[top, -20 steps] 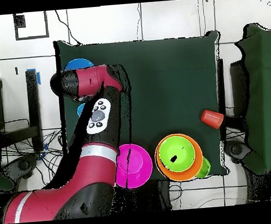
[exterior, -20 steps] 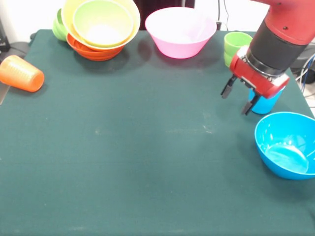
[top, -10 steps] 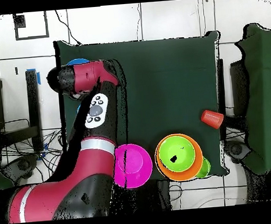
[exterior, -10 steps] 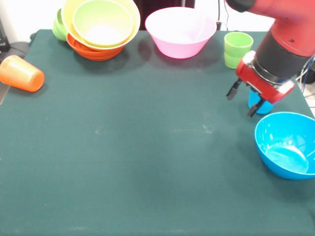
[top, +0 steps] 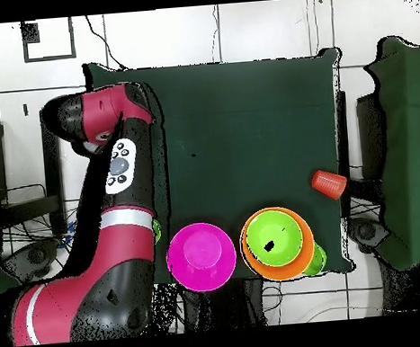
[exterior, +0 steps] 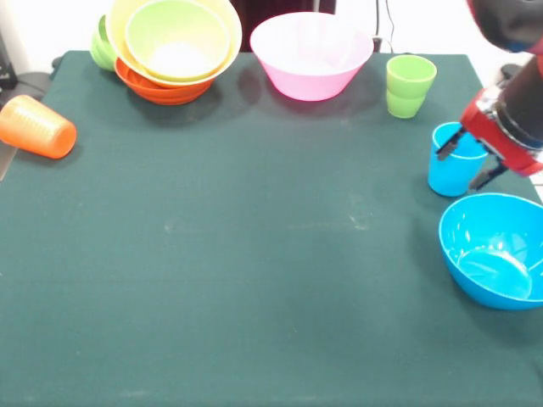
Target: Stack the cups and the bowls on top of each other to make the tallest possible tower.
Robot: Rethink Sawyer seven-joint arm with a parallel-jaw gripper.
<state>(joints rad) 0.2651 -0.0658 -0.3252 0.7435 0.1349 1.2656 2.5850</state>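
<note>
Orange ribbed plastic cup (exterior: pixel 36 126) on its side at table (exterior: pixel 254 254) left edge; nested yellow, lime and orange bowls (exterior: pixel 174 47), glossy pink bowl (exterior: pixel 311 55), lime green cup (exterior: pixel 410 85) along far edge. End effector (exterior: pixel 475 161) open, in front of upright light blue cup (exterior: pixel 452 161) beside blue bowl (exterior: pixel 494 250). Judged step: approach to grasp; next, move further right, still open. No legible writing.

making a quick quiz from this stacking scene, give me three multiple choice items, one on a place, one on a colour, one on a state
1. Where is the pincer?
A. at the light blue cup
B. over the pink bowl
C. by the orange cup

2. What colour is the bowl nearest the light blue cup?
A. red
B. blue
C. yellow

3. How does the orange cup sit?
A. upright
B. nested in a bowl
C. on its side

Answers: 1 A, its fingers pass in front of that cup; 2 B, the blue bowl sits beside it; 3 C, it lies tipped over on the tablecloth.
</note>
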